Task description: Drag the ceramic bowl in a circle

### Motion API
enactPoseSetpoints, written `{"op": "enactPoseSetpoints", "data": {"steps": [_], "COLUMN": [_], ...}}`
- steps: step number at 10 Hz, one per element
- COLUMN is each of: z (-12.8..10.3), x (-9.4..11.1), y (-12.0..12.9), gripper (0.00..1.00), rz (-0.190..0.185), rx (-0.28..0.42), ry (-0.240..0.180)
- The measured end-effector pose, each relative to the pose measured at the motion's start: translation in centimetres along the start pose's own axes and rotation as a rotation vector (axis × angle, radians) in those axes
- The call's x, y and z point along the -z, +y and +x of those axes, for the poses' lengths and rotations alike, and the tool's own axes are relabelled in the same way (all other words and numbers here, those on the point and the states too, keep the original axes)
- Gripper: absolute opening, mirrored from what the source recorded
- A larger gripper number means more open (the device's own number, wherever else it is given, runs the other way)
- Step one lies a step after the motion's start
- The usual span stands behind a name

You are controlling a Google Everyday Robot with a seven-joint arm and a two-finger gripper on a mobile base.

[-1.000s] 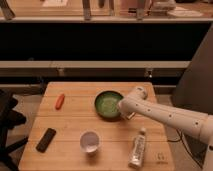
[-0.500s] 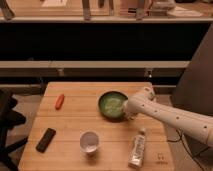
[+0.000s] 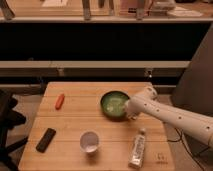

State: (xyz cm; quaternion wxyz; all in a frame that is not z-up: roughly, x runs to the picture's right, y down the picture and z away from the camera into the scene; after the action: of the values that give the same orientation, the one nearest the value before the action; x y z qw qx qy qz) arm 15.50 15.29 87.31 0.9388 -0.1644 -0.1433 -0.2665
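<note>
1. The bowl (image 3: 115, 104) sits on the worktop (image 3: 75, 120), just right of the middle of the frame.
2. The gripper (image 3: 128, 109) is at the bowl's right rim, with its fingers pressed together. The end of the arm (image 3: 170, 116) hides whether they pinch the rim or just lean on it.
3. If the hold is weak, the gripper could slip off, and the bowl would stop while the arm goes on.
4. If the gripper pushes down or pulls up too hard on one side, the bowl could tip or hop, not slide.
5. The cup (image 3: 90, 141) stands below and left of the bowl. The tube (image 3: 137, 149) lies below it, near the arm. A wide circle could bump them and knock them over.
6. The bowl is not far from the top edge of the worktop. A circle that swings too far that way could push it off.
</note>
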Motion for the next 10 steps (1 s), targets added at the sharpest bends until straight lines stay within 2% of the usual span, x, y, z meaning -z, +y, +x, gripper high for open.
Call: {"op": "enactPoseSetpoints", "data": {"steps": [10], "z": [2.9], "x": [1.1], "y": [1.7], "gripper": [0.0], "rz": [-0.01], "rx": [-0.062], "ry": [0.006]}}
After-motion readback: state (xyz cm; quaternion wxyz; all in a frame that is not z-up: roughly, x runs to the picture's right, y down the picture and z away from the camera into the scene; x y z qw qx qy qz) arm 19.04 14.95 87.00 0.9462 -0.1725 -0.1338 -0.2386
